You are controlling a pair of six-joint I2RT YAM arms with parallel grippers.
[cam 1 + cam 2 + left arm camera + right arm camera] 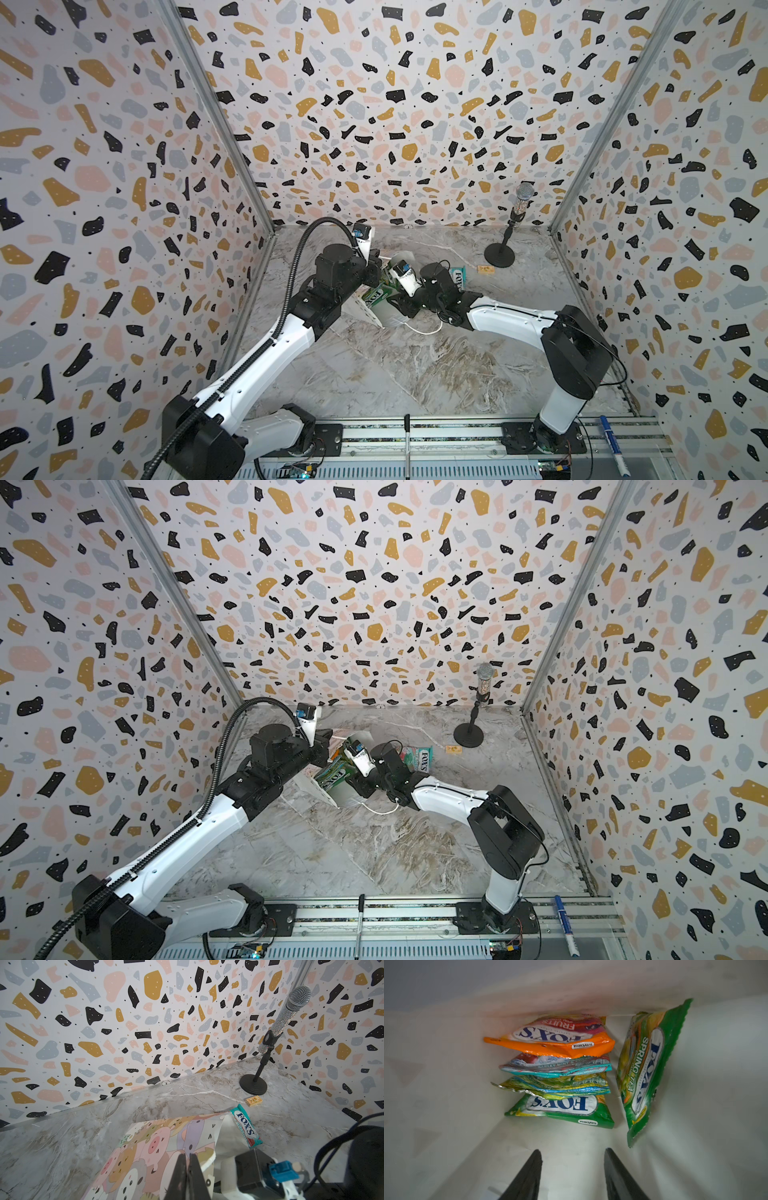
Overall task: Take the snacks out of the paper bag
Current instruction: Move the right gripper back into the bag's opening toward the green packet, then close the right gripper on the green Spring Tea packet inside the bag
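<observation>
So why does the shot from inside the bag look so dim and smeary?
Right wrist view: the camera sits inside the paper bag, so likely only soft light filters in; the Spring Tea packet looks smeared. Left wrist view: bright, crisp on the teal packet. Both top views: evenly lit, sharp.

In both top views black arm links [436, 286] hide much of the tall white paper gift bag [370, 313] and the right gripper [572, 1150] fingers inside. At three o'clock, print on a small tan box [486, 270] is illegible.
</observation>
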